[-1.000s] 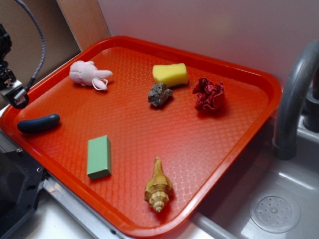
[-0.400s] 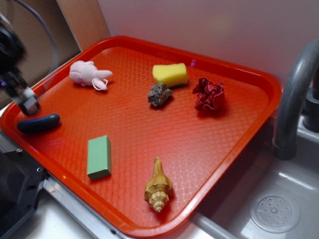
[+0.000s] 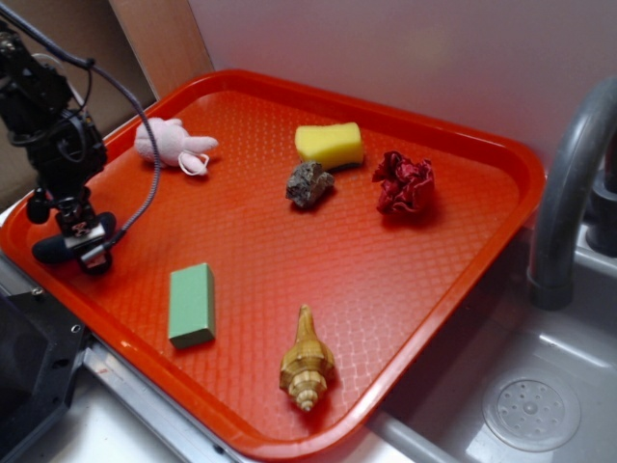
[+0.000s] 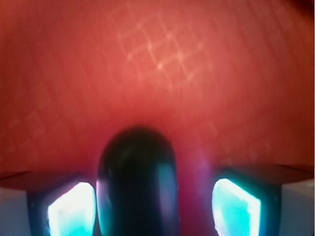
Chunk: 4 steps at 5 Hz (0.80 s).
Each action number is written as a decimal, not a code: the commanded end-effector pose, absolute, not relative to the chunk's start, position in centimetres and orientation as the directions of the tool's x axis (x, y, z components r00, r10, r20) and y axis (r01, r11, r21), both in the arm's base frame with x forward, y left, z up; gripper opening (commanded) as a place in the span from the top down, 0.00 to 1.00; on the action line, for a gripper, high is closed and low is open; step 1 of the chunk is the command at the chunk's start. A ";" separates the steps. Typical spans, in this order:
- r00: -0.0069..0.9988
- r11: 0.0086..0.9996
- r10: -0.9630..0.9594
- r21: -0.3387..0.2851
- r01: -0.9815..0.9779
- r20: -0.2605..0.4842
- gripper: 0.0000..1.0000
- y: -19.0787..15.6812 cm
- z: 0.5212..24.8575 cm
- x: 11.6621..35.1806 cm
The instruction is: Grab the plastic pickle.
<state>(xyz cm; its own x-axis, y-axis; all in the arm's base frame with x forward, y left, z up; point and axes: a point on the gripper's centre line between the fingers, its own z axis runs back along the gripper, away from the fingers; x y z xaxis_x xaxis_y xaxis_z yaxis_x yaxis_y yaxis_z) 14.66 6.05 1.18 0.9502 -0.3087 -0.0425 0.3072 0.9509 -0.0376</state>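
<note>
The plastic pickle [image 3: 50, 248] is a dark blue-green sausage shape lying near the left edge of the red tray [image 3: 386, 260]. My gripper [image 3: 90, 249] has come down over its right half and hides that part. In the wrist view the pickle [image 4: 137, 182] lies between my two fingertips [image 4: 71, 209]. It sits close against the left fingertip, and a gap of red tray separates it from the right one. The gripper [image 4: 153, 206] is open, straddling the pickle.
On the tray lie a light green block [image 3: 192, 304], a seashell [image 3: 307, 365], a pink plush toy [image 3: 174, 144], a yellow sponge [image 3: 330, 144], a grey rock [image 3: 308, 182] and a crumpled red piece [image 3: 404, 182]. A sink with a grey faucet [image 3: 569, 193] is at the right.
The gripper moved from above the tray's left rim down and to the right, onto the pickle. The pickle and the other objects have not shifted.
</note>
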 end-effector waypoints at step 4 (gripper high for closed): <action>0.999 0.999 0.009 0.046 -0.012 0.048 1.00 -0.2 17.1 18.6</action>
